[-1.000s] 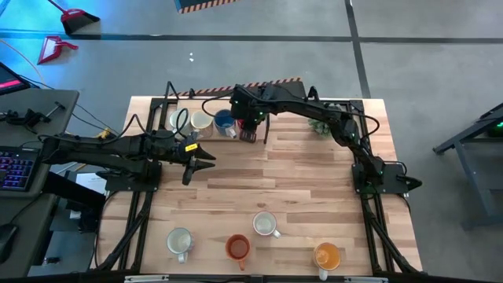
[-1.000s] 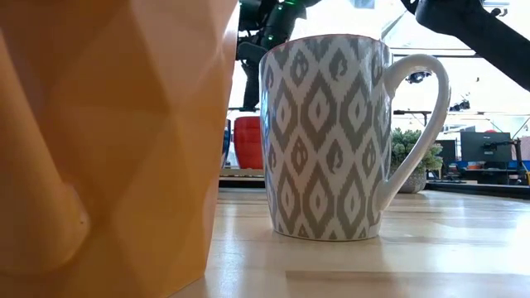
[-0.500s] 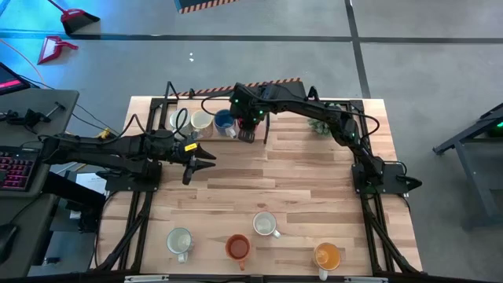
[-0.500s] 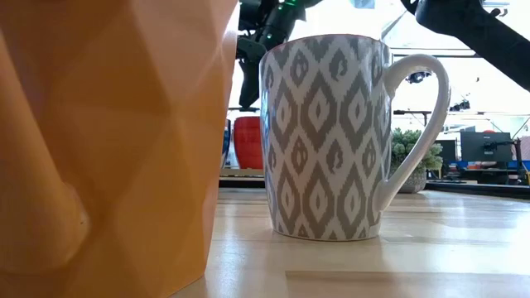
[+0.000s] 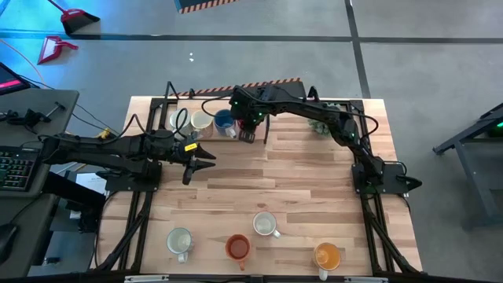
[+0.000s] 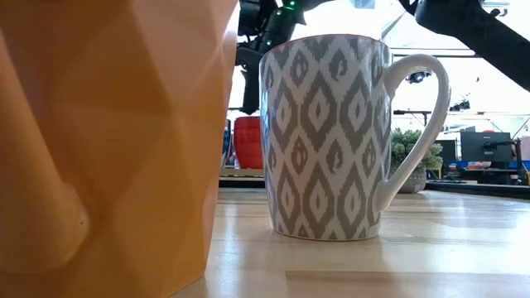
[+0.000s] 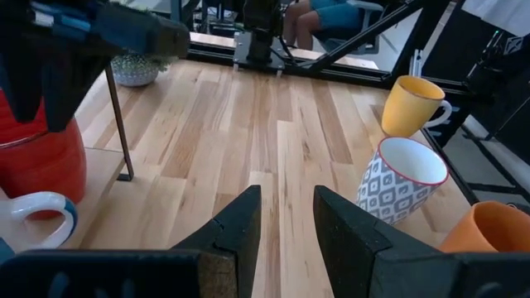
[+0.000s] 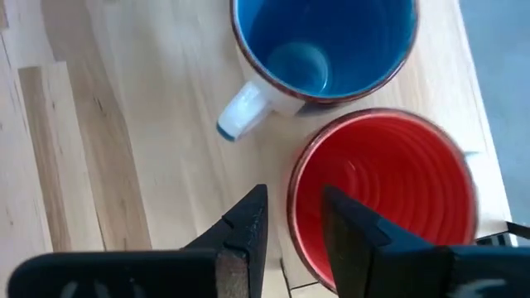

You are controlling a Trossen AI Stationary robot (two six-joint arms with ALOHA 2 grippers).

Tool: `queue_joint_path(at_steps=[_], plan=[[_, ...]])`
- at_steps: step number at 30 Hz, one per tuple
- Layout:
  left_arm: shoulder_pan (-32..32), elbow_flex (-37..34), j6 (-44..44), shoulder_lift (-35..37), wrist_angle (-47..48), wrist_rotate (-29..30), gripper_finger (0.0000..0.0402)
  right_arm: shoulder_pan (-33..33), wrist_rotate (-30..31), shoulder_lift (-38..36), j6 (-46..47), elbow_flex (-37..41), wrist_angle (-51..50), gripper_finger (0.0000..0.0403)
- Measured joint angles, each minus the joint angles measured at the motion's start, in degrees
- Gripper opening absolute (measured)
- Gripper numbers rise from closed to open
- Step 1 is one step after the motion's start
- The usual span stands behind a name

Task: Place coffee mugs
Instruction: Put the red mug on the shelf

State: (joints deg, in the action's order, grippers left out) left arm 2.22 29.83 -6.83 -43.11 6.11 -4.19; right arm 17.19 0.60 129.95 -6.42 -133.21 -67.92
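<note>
I see almost no change over the last second: my right gripper (image 8: pixel 290 219), fingers slightly parted and empty, still hovers above the upright glossy red ceramic mug (image 8: pixel 385 199) at the table's far edge, just beside the blue-glazed mug (image 8: pixel 323 45). My left gripper (image 7: pixel 286 223) waits, parted.

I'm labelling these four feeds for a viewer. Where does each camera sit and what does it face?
High: overhead, straight down on the table, both arms.
Low: table height, behind the patterned mug; arm parts above.
Left wrist: looks across the boards over the left gripper fingers.
Right wrist: down on the red mug and blue mug, right gripper.
Shared: low and left wrist both show the patterned mug.
</note>
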Motion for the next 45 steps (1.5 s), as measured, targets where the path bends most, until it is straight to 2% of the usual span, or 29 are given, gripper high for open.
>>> queue_joint_path(at_steps=[6,29,33,38,45], plan=[[0.0,0.0,0.0,0.0,0.0,0.0,0.0101,-0.2,-1.3,1.6,1.1,0.0,0.0,0.0087],[0.0,0.0,1.5,0.0,-0.4,-0.1,0.0101,0.1,1.2,4.8,1.5,0.1,-0.9,0.0085],[0.0,0.0,1.5,0.0,-0.4,-0.1,0.0101,0.1,1.4,4.8,1.5,0.1,-0.9,0.0063],[0.0,0.0,1.5,0.0,-0.4,-0.1,0.0101,0.1,1.4,4.8,1.4,0.1,-1.0,0.0010],[0.0,0.0,1.5,0.0,-0.4,-0.1,0.0101,0.2,5.1,4.8,-1.2,0.1,0.2,0.0003]])
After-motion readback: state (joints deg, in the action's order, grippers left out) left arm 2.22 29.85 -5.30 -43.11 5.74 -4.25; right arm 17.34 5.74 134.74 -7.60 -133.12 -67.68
